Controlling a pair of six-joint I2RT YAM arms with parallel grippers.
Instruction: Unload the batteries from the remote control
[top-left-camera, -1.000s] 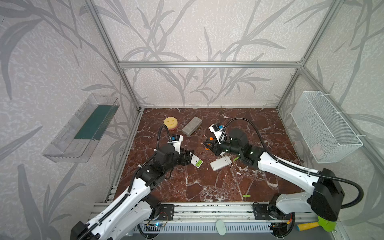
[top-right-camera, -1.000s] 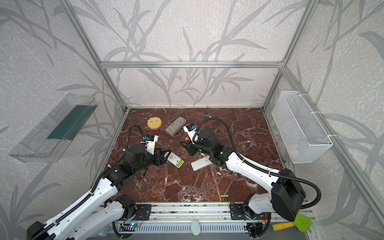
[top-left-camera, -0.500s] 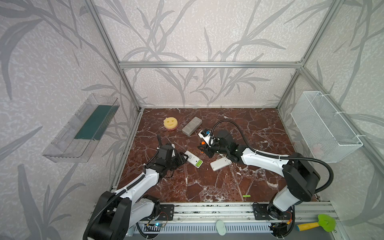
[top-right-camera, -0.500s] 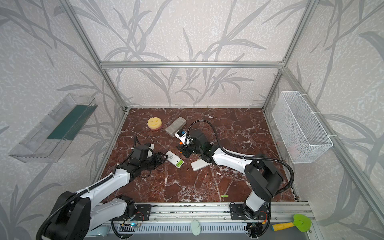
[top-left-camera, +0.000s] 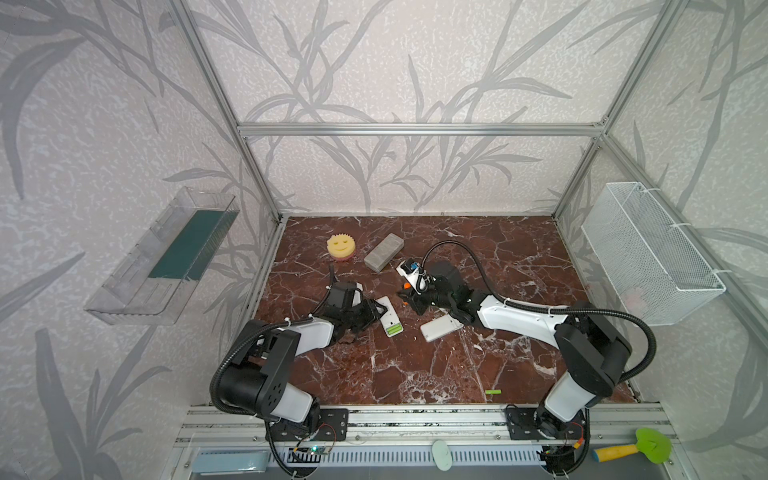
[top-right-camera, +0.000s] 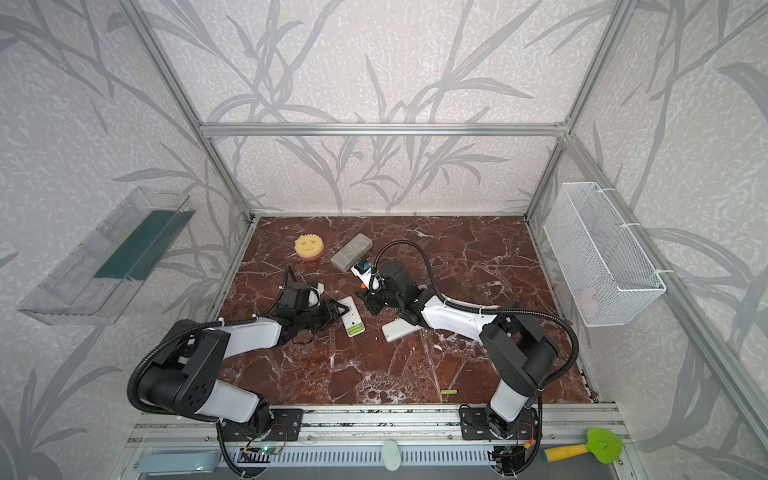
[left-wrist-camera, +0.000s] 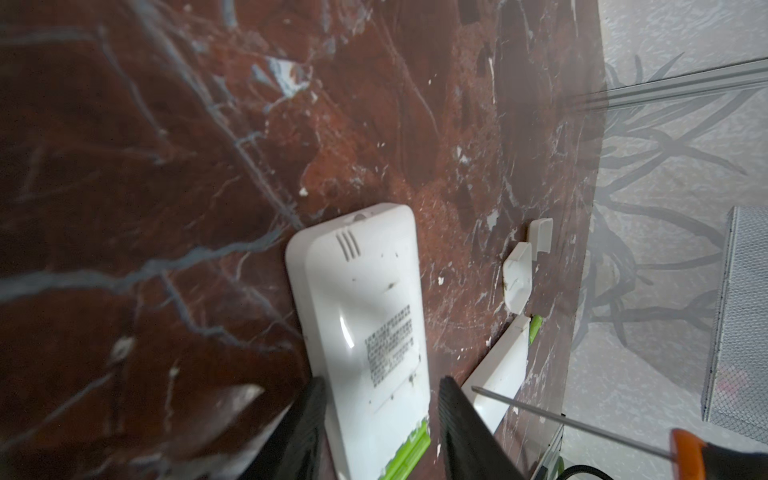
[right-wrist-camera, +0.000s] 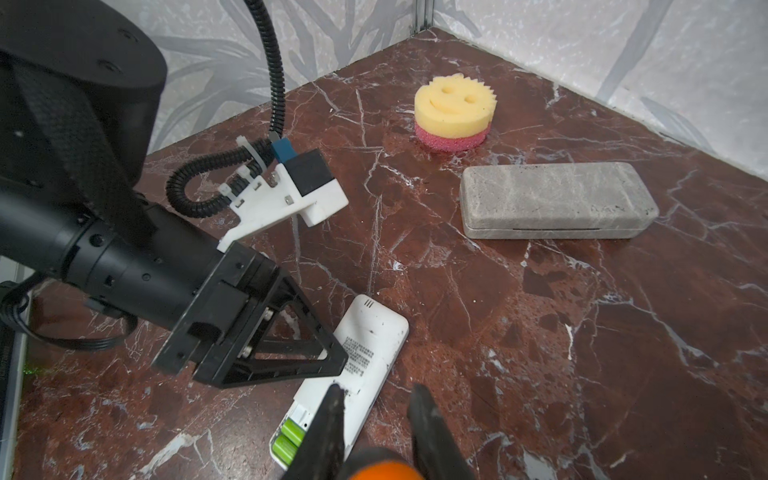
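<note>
The left gripper (left-wrist-camera: 382, 381), jaws apart, straddles the white rectangular remote control (left-wrist-camera: 365, 299) on the red marble table (top-left-camera: 415, 365). Two lime-green cylindrical batteries (right-wrist-camera: 290, 437) lie in its uncovered compartment. The right gripper (right-wrist-camera: 377, 388) clamps an orange-handled screwdriver (left-wrist-camera: 688, 455).

A yellow smiley sponge (top-left-camera: 340, 246) sits on the red table (top-left-camera: 519, 266) near a grey case (top-left-camera: 384, 258), and a white wire basket (top-left-camera: 648, 257) hangs on the wall.

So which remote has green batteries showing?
The remote that the left gripper straddles: two green batteries sit in its open end. The other remote, to its right, looks all white from above.
</note>
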